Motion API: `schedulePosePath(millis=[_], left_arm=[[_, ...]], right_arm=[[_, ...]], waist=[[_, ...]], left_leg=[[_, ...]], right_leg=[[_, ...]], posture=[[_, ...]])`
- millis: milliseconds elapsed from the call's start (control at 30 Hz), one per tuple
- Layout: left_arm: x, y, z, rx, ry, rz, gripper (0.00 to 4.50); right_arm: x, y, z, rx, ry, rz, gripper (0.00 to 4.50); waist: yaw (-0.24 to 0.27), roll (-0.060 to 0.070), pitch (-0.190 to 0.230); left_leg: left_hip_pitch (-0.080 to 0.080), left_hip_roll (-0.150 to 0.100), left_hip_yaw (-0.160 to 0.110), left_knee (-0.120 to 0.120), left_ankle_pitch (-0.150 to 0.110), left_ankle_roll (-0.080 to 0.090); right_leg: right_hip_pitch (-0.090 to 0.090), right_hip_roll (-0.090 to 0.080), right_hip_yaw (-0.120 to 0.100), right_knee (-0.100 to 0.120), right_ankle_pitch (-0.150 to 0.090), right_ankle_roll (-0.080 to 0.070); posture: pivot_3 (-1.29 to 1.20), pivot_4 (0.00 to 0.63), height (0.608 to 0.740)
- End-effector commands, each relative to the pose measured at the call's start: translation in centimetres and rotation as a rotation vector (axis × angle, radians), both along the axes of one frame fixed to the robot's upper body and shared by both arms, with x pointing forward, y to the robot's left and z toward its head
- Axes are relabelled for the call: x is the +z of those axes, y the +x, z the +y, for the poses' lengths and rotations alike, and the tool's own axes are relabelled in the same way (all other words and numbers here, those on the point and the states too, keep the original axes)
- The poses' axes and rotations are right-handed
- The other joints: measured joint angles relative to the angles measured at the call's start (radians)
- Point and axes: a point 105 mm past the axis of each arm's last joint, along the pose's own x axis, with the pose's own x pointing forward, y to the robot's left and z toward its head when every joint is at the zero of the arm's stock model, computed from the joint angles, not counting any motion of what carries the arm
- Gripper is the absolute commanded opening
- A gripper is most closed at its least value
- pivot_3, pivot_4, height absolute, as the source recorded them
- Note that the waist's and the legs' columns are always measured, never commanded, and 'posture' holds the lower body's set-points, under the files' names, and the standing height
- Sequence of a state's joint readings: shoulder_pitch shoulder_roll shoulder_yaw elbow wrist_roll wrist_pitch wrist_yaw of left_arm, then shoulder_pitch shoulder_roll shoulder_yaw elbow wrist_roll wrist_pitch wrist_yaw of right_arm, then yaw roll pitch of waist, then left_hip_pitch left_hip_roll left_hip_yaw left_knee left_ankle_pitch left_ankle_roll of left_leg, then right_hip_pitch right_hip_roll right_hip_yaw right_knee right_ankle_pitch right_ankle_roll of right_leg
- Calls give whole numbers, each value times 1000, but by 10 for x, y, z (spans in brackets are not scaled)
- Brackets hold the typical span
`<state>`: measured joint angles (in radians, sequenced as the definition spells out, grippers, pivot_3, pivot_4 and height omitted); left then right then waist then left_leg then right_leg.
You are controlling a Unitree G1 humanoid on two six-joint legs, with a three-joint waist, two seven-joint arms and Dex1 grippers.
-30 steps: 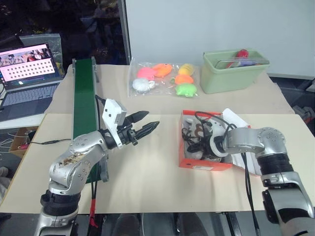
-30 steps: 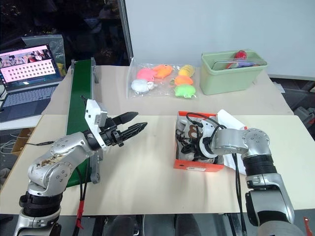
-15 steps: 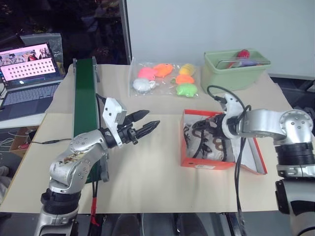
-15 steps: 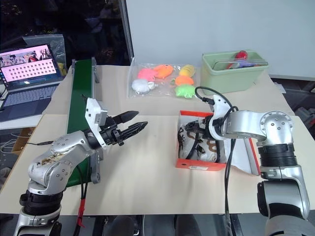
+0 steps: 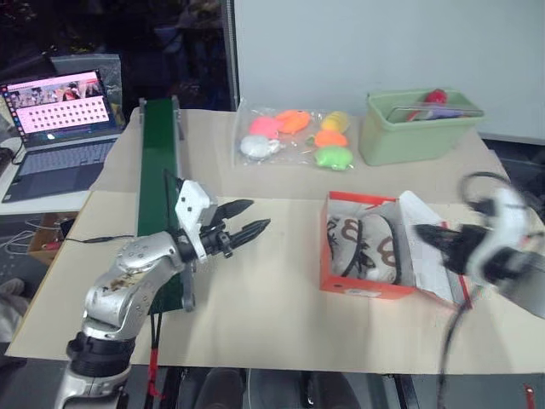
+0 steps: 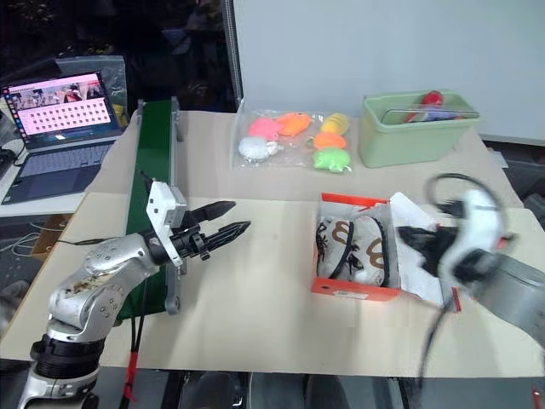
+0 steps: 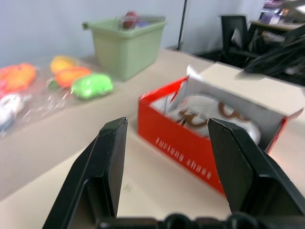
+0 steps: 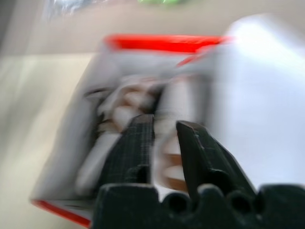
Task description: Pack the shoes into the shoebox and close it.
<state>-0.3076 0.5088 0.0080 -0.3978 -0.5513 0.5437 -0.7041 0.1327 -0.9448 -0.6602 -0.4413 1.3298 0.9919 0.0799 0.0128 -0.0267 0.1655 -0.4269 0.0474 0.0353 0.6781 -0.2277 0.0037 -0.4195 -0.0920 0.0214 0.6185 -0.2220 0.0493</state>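
The orange-red shoebox (image 5: 362, 278) stands open right of the table's middle, its lid (image 5: 430, 256) folded out to the right. Both white shoes (image 5: 366, 247) with dark laces lie side by side inside it on white paper. My right gripper (image 5: 430, 233) hovers blurred over the lid, just right of the box, still closing with nothing between its fingers. In the right wrist view it (image 8: 164, 121) points at the shoes (image 8: 124, 109). My left gripper (image 5: 258, 215) hangs open and empty above bare table left of the box. In the left wrist view it (image 7: 167, 124) faces the shoebox (image 7: 181, 145).
A green conveyor belt (image 5: 157, 162) runs along the table's left side, with a laptop (image 5: 60, 102) beyond it. A clear bag of colourful soft toys (image 5: 298, 136) and a pale green bin (image 5: 417, 128) sit at the back.
My right gripper has left the box, swinging up and to the right over the lid, and its fingers have come closer together. The shoes stay inside. The left arm has kept still.
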Motion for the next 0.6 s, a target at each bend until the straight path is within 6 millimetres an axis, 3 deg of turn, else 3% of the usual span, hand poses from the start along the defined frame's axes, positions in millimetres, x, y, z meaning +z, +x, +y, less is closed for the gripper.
schedulePosePath(millis=[33,167,233,367,600], left_arm=[[3,-7,-10,-101,22,-34,2862],[-3,-10,-16,-167,49,-21,2862],[-4,-11,-19,-192,57,-22,2862],[-4,-10,-23,-209,56,-27,2862],[-3,-8,-28,-223,51,-27,2862]], right_arm=[[20,-24,0,121,-44,-82,49],[-9,-48,0,197,-104,49,49],[-44,-53,-5,152,-161,170,49],[-92,-57,-7,77,-206,284,49],[-138,-38,8,-10,-203,321,49]], waist=[[-9,0,0],[-18,1,-1],[-19,2,-2],[-21,0,-3],[-27,-1,-3]], left_leg=[[2,0,1,0,0,0],[7,1,1,-1,0,1],[7,0,2,0,0,1],[7,0,4,0,0,1],[7,-2,5,0,0,1]], right_leg=[[1,1,2,0,0,0],[3,4,6,1,-2,0],[2,4,9,2,-3,1],[1,4,12,3,-3,2],[-1,4,17,6,-2,0]], posture=[[0,150,729],[0,150,729],[0,150,729],[0,150,729],[0,150,729]])
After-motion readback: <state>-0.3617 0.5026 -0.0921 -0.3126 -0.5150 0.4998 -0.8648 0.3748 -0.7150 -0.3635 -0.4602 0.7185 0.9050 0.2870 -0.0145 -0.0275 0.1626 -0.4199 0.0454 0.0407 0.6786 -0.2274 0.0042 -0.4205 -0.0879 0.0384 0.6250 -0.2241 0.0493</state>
